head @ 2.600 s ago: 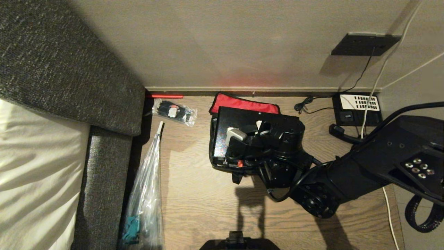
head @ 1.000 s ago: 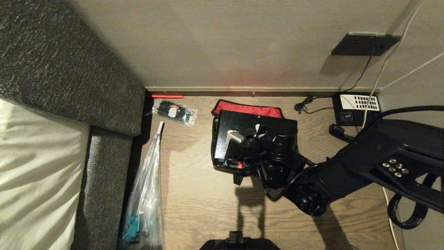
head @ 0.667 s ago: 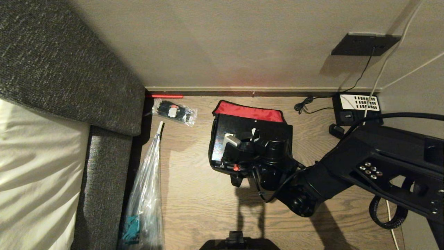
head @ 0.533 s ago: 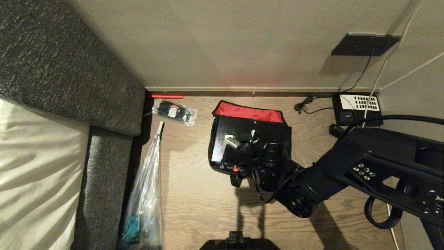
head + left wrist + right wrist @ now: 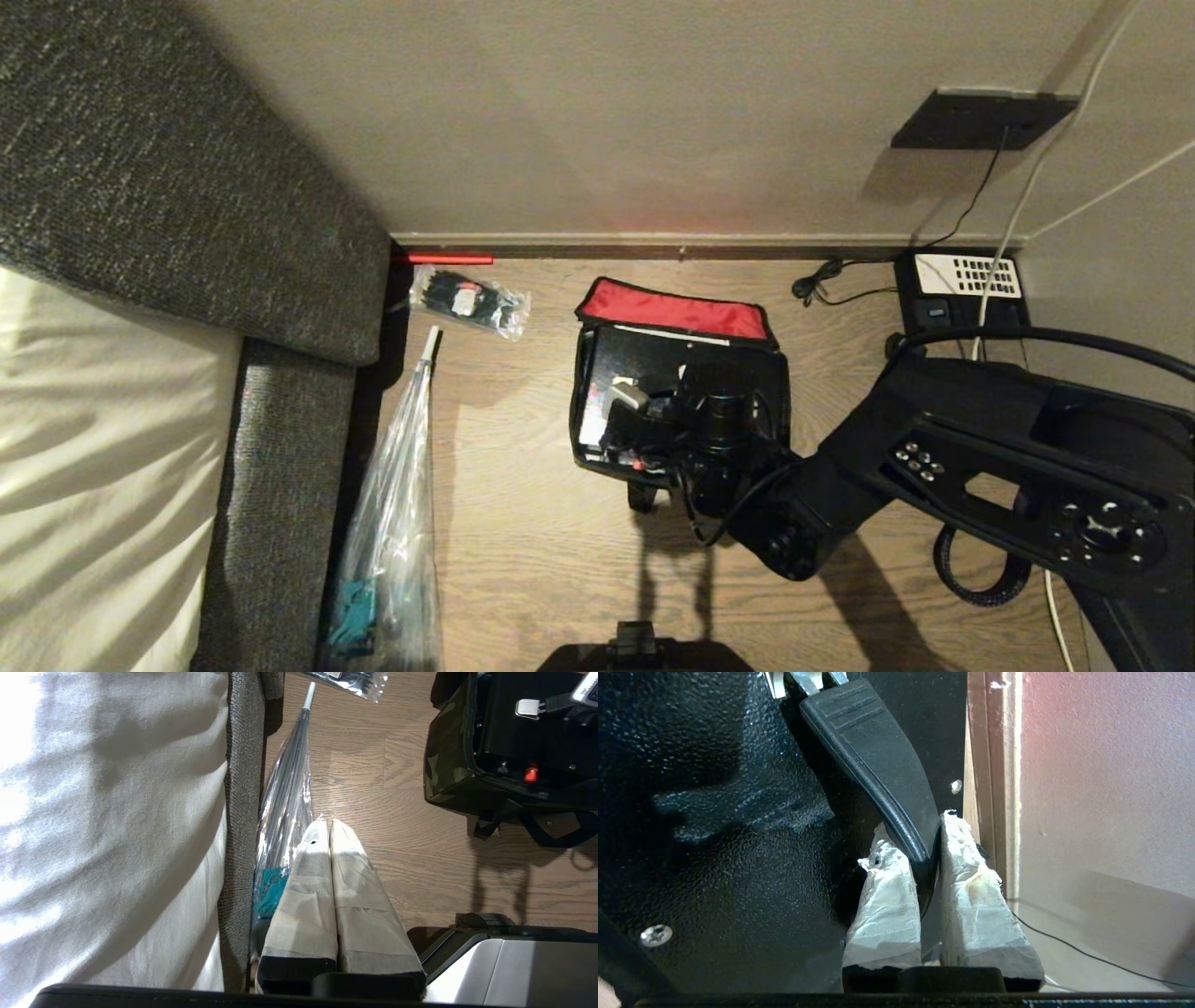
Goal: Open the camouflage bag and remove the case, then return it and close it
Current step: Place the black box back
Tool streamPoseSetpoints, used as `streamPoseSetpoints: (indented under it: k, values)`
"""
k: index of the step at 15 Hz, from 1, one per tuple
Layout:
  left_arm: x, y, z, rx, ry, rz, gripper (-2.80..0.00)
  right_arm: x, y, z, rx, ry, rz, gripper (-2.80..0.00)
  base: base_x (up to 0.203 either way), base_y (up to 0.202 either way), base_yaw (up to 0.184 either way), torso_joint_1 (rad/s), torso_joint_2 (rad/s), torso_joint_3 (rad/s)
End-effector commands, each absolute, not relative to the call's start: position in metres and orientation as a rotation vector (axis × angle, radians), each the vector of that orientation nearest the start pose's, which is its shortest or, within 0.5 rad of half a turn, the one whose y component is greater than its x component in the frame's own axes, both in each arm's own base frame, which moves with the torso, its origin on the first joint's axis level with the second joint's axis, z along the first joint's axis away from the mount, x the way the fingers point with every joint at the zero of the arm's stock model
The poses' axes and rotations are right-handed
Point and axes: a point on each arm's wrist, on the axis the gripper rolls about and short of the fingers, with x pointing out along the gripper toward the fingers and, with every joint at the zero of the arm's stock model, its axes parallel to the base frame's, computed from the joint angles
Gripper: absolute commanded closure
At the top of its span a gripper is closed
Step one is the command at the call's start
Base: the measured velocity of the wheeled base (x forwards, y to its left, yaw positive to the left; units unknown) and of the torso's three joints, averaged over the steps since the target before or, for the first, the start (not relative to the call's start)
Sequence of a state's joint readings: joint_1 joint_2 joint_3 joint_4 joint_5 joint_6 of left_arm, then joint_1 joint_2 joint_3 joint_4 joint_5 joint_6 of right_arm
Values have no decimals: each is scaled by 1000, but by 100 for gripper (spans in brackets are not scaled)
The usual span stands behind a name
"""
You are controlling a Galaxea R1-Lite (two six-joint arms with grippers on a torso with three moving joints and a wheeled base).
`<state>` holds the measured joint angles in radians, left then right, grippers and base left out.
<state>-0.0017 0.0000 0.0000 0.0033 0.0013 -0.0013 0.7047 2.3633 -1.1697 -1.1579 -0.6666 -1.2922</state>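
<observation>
The camouflage bag [image 5: 583, 411] lies open on the wooden surface near the wall, its red lining [image 5: 674, 310] turned back toward the wall. The black case [image 5: 653, 359] sits inside the bag's opening, and my right arm [image 5: 747, 485] covers part of it. In the right wrist view my right gripper [image 5: 920, 833] is shut on the case's black handle [image 5: 873, 751], above the case's textured black face [image 5: 714, 835]. The left wrist view shows the bag's camouflage side [image 5: 444, 765] and the case [image 5: 514, 732] within it. My left gripper [image 5: 329, 823] hangs shut and empty, well away from the bag.
A clear packet of black items [image 5: 470, 301] lies left of the bag. A folded umbrella in a plastic sleeve [image 5: 397, 523] lies along the grey upholstered edge [image 5: 280, 467]. A black desk phone [image 5: 962, 289] and cables [image 5: 822, 280] sit at the right by the wall.
My right arm has sunk with the case, which has gone down into the bag. More of the red lining shows behind it. The left gripper has not moved.
</observation>
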Motion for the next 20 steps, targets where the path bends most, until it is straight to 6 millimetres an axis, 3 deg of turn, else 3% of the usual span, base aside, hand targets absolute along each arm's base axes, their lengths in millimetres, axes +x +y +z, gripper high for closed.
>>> streamPoseSetpoints:
  k: [1, 10, 11, 13, 16, 20]
  values:
    - [-23, 0, 75, -2, 3, 0, 0, 354, 282, 63, -1317, 2, 46, 0, 0, 0, 0, 0, 0, 0]
    - [-23, 0, 75, -2, 3, 0, 0, 366, 282, 56, -1304, 15, 26, 0, 0, 0, 0, 0, 0, 0]
    - [-23, 0, 75, -2, 3, 0, 0, 366, 280, 54, -1309, 23, 28, -280, 0, 0, 0, 0, 0, 0]
    - [-23, 0, 75, -1, 3, 0, 0, 363, 278, 49, -1325, 44, 44, -280, 0, 0, 0, 0, 0, 0]
    - [-23, 0, 75, -2, 3, 0, 0, 360, 275, 60, -1317, 36, 39, -280, 0, 0, 0, -1, -9, 5]
    - [-23, 0, 75, -2, 3, 0, 0, 342, 261, 100, -1296, 13, 22, -280, 0, 0, 0, 0, 0, 0]
